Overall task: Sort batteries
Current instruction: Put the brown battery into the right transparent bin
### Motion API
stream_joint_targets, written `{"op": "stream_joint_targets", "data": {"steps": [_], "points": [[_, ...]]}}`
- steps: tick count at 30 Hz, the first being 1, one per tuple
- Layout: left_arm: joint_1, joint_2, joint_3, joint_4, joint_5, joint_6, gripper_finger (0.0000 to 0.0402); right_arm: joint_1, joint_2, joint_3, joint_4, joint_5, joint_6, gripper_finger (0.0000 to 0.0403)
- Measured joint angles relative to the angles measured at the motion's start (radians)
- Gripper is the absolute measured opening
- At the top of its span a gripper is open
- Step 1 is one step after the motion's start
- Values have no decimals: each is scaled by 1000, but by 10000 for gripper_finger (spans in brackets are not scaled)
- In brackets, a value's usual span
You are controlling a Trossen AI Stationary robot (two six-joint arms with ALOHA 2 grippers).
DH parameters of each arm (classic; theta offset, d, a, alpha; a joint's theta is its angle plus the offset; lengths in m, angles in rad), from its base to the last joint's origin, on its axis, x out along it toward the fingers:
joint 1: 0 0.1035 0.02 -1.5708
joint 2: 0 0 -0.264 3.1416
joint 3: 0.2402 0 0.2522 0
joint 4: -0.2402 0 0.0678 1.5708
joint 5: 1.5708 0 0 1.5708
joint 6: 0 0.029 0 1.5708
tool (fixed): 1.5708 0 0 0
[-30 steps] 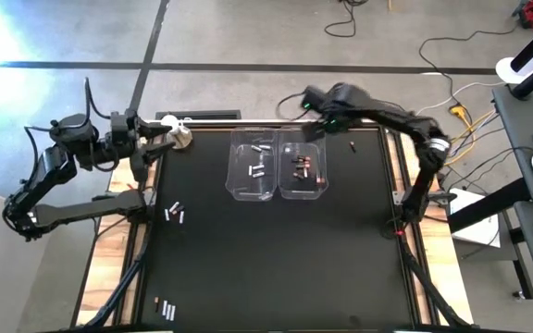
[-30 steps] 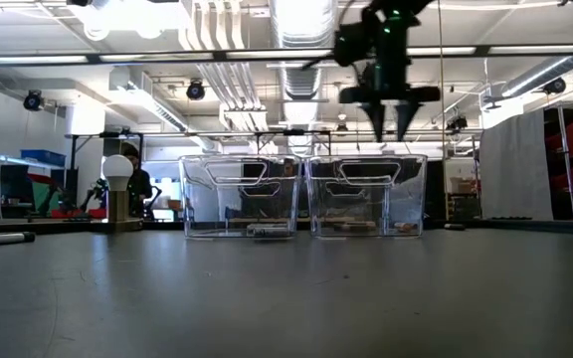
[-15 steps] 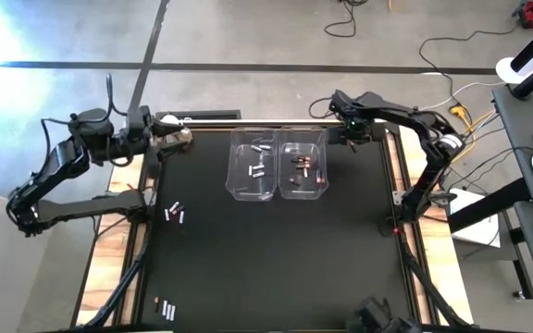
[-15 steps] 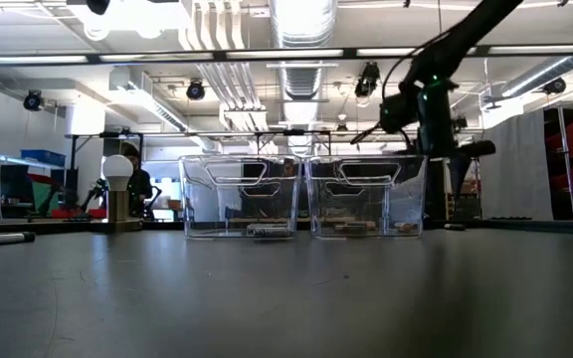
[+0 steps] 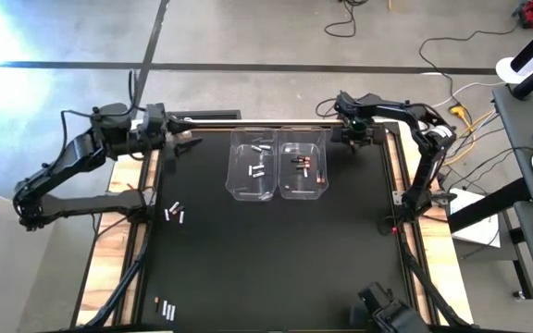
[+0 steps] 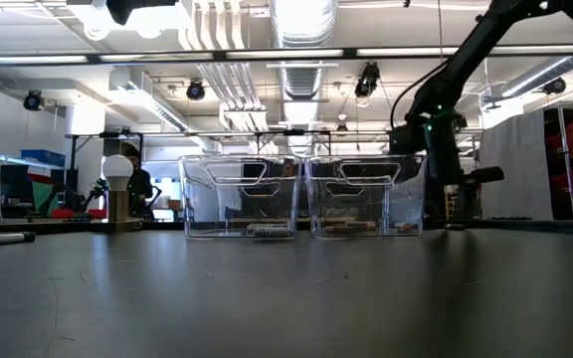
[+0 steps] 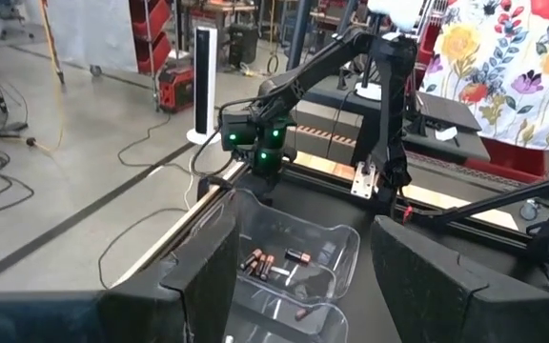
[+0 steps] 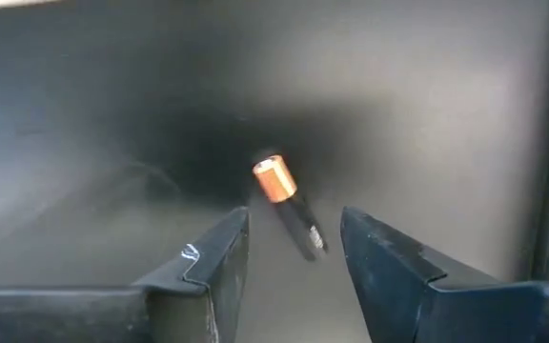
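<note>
Leftmost, we see the left gripper (image 5: 191, 141) at the worktop's (image 5: 266, 250) far-left corner, fingers spread, holding nothing. Loose batteries (image 5: 175, 214) lie near the left edge; more by the near-left corner, too small to sort by colour. Middle: two clear bins (image 5: 278, 166) w/ batteries inside. Right: the right gripper (image 8: 292, 246) is down at the far-right corner, fingers apart either side of a dark, copper-tipped battery (image 8: 288, 203), not yet clamping it.

Grey concrete floor (image 5: 248, 37) with dark stripe, loose cables (image 5: 345, 20), ceiling ducts (image 6: 301, 25), strip lights.
</note>
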Motion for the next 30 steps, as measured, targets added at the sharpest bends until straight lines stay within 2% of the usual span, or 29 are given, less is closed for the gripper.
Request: {"op": "stream_joint_targets", "data": {"steps": [9, 17, 20, 24, 30], "points": [[0, 37, 6, -1, 0, -37, 216, -2, 91, -1, 18, -36, 37, 128], [1, 24, 69, -66, -1, -101, 216, 3, 89, -3, 34, -45, 37, 53], [1, 27, 129, -159, -15, -87, 218, 3, 85, 0, 32, -44, 45, 29], [1, 26, 214, -292, -101, -16, 224, 11, 53, 9, 20, -36, 47, 20], [1, 25, 312, -585, -59, 107, 227, 35, -99, 58, -12, 41, 46, 21]]}}
